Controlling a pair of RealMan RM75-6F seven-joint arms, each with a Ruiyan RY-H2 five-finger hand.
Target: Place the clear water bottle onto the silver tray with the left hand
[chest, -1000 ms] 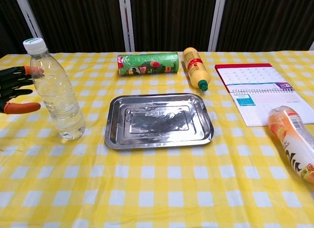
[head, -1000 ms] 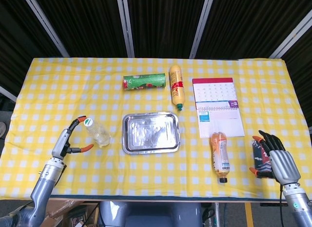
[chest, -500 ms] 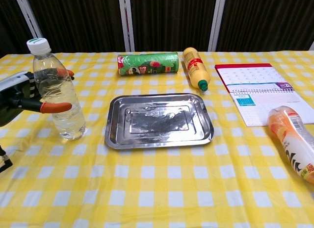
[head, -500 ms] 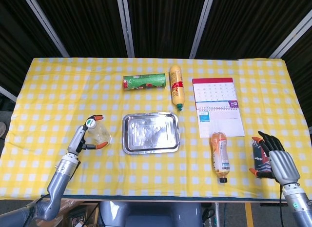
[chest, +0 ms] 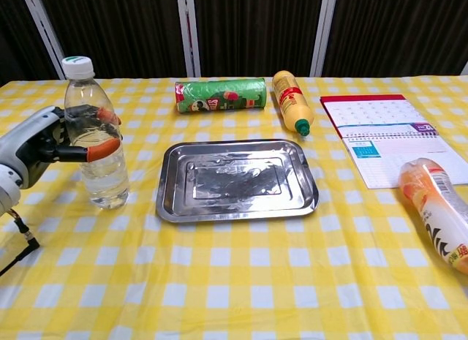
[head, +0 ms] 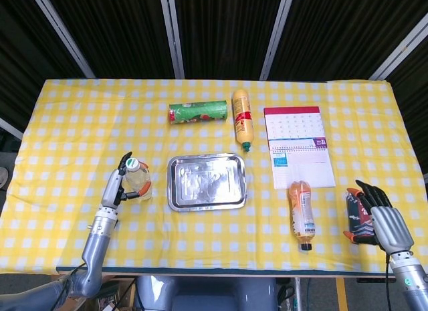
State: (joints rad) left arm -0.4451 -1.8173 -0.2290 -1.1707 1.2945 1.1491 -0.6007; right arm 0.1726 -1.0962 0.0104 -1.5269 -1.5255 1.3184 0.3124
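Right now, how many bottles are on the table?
3. The clear water bottle stands left of the tray, in the left hand. The yellow bottle lies behind it; the orange bottle lies right.

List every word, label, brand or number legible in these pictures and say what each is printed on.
Nothing can be read with certainty.
Green can: printed graphics, lettering blurred.
Yellow bottle: red band, text too small.
Calendar: date grid and a teal block, digits too small.
Orange drink bottle: large dark characters on the label, cut off at the frame edge and unreadable.
Clear water bottle: no label visible.
Silver tray: no markings.
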